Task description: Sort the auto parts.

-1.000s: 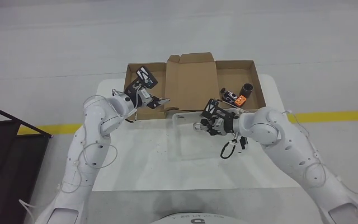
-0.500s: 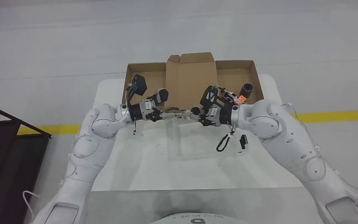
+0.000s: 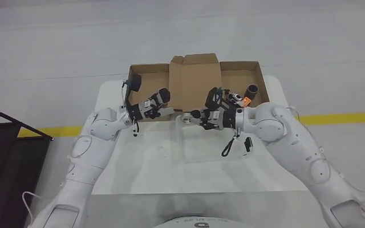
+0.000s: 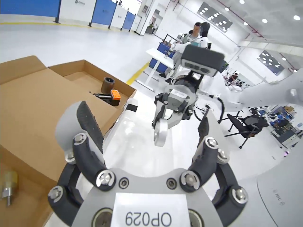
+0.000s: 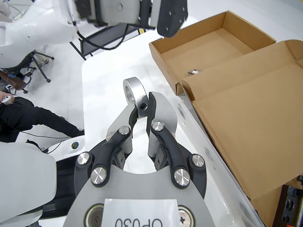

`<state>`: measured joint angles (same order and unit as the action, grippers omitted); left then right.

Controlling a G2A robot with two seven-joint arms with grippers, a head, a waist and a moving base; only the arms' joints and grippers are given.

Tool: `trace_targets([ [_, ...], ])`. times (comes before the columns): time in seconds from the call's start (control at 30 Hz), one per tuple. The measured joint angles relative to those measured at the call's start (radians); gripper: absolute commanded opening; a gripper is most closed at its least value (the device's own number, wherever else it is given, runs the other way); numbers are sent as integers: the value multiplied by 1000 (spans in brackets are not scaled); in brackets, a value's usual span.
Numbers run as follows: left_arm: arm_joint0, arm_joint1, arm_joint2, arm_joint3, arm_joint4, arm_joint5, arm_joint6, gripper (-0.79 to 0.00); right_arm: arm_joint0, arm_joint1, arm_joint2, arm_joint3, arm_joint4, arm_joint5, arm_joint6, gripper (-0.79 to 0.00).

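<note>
Two grippers face each other just in front of the cardboard box. The right gripper clamps the metal ring by its rim; the left gripper is spread and empty. This is probably a handover: the left should close on the ring's free half before the right releases.

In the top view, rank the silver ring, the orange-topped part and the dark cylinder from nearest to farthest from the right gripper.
1. The silver ring: clamped in the right gripper, in front of the cardboard box.
2. The orange-topped part: in the box's right compartment, near its front wall.
3. The dark cylinder: same compartment, upright, just beyond the orange-topped part.
</note>
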<state>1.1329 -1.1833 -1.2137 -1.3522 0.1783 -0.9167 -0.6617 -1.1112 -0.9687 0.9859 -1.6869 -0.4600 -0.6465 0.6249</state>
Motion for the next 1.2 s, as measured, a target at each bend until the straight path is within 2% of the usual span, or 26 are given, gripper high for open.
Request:
trace_targets([
  [0.03,-2,0,9,1,-7,-4,-9,-268,-1,0,1,3,10,-13,-4,-785],
  [0.07,-4,1,18,4,-13,-10,-22,-397,-1,0,2,8,23,-26,-4,-785],
  [0.1,-9,1,30,9,-25,-19,-38,-453,0,0,-1,14,44,-44,0,-785],
  [0.17,-17,2,49,19,-43,-27,-61,-529,8,-2,-7,29,77,-64,13,-785],
  [0.3,-37,6,73,39,-66,-51,-98,-625,30,-7,-20,62,121,-59,33,-785],
  [0.4,-48,8,83,47,-60,-61,-106,-622,41,-11,-26,85,146,-49,38,-785],
  [0.57,-61,12,105,53,-64,-93,-112,-523,51,-16,-32,104,164,-14,39,-785],
  [0.7,-67,15,125,44,-78,-96,-117,-474,58,-20,-35,112,169,3,39,-785],
  [0.83,-75,20,137,45,-94,-96,-127,-388,59,-22,-36,113,158,18,33,-785],
  [0.97,-82,25,143,53,-98,-96,-122,-413,54,-22,-30,107,152,18,27,-785],
  [1.2,-90,31,155,60,-87,-96,-109,-533,40,-20,-13,104,153,11,22,-785],
])
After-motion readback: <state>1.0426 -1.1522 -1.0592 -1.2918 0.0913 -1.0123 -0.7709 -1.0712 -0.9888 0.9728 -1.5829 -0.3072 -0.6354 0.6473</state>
